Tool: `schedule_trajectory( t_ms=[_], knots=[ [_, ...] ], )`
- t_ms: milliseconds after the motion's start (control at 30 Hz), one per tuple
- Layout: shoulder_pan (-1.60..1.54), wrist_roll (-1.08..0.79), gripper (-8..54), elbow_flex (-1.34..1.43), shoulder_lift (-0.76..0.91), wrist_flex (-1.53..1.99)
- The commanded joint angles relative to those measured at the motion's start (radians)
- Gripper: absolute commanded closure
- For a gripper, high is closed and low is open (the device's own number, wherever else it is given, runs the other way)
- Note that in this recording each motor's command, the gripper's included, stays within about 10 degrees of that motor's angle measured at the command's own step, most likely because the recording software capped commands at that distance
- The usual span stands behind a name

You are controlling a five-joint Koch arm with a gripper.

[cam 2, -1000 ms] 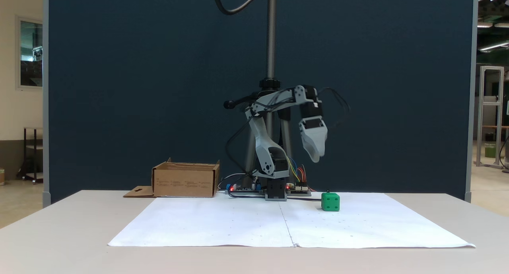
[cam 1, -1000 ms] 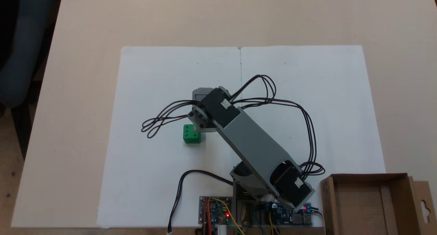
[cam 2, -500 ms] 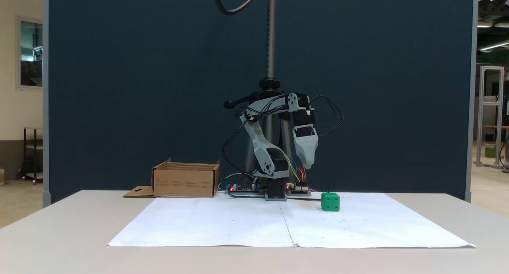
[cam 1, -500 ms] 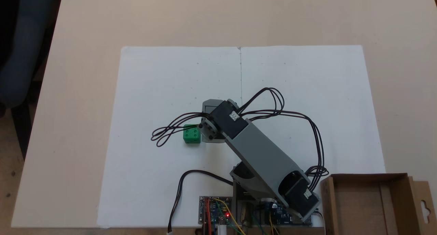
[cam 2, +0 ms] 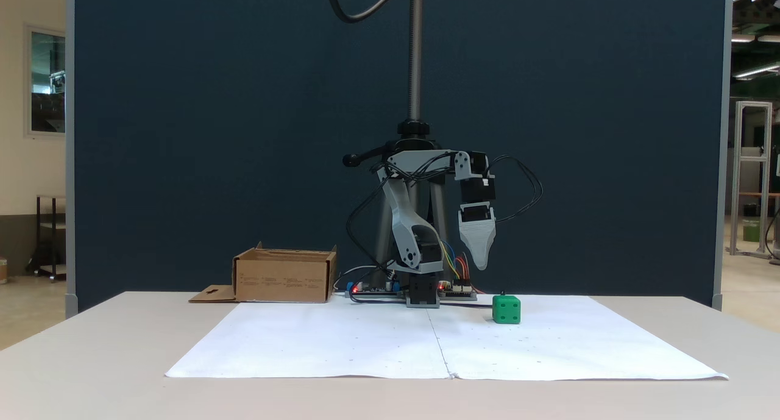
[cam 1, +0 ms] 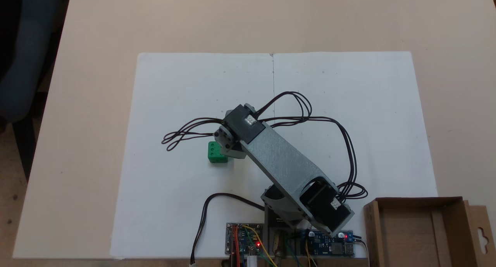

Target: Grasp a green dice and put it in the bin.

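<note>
One green dice (cam 2: 506,309) sits on the table (cam 2: 122,359). My pincer (cam 2: 481,263) hangs above it; I cannot tell if it is clenched.

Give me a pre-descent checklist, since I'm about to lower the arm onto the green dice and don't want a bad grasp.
1. Green dice resting flat on the white paper, untouched: ok.
2. Gripper above the dice with a gap beneath it: ok.
3. Gripper centred over the dice: not ok; in the side-on fixed view its tip hangs a little left of the dice, and from above the wrist overlaps only the dice's right edge.
4. Jaws open wide enough for the dice: cannot tell; just one tip shows.
5. Black cables off the dice: ok.
6. Cardboard box open and unobstructed: ok.
</note>
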Motion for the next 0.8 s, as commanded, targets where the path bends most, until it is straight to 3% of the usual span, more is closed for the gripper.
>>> schedule_trajectory(
  t_ms=[0, 767],
  knots=[
    [-0.008, 0.087, 2.3, -0.017, -0.038, -0.04],
    [-0.118, 0.109, 1.7, -0.009, -0.153, -0.077]
  ],
)
